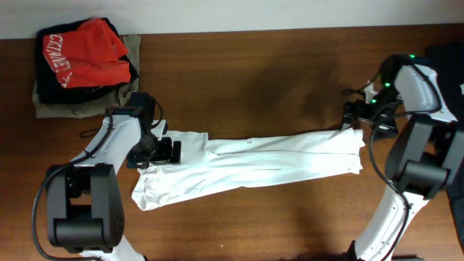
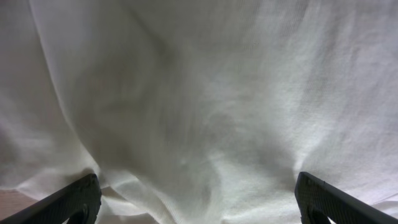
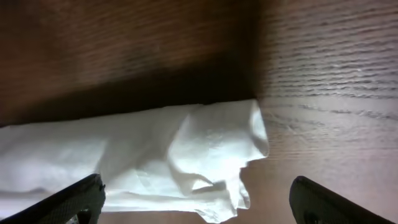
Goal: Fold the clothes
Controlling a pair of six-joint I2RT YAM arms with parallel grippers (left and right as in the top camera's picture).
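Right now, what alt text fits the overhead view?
A white T-shirt, folded into a long strip, lies across a wooden table. The left gripper is over one end, the right gripper at the other; a clothes pile sits top left.

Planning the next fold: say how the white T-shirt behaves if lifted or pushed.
Probably floppy: the white T-shirt lies as a long wrinkled strip, so a lifted end would likely sag. Likely light: the fabric looks thin and softly creased. Pushed across the wooden table, it would probably bunch up.
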